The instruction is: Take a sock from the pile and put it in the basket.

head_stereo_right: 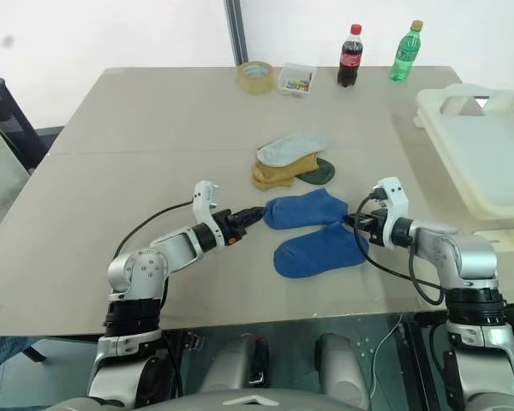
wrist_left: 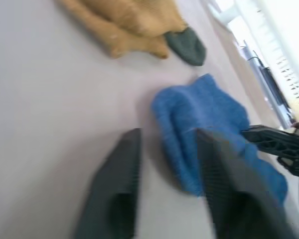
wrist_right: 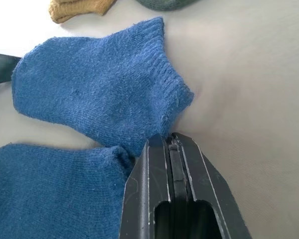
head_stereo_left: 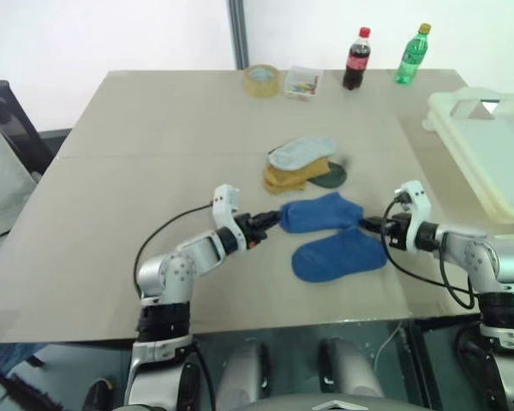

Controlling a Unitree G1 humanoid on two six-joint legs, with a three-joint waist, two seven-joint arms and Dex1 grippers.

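Blue sock (head_stereo_left: pixel 320 211) near the tabletop's front edge, off the pile (head_stereo_left: pixel 302 164): left gripper (head_stereo_left: pixel 271 220) narrowly parted at its toe, right gripper (head_stereo_left: pixel 367 224) shut at its cuff. Grasp pending; basket (head_stereo_left: pixel 488 154) waits at the right edge.

We see the basket (head_stereo_left: pixel 484 145) cut off by the right edge in both eye views, so its far side is lost to us. The dark green-black sock (head_stereo_left: pixel 332 177) lies mostly hidden under the mustard yellow sock (head_stereo_left: pixel 295 175). The contents of the small clear box (head_stereo_left: pixel 302 83) are too small to tell.
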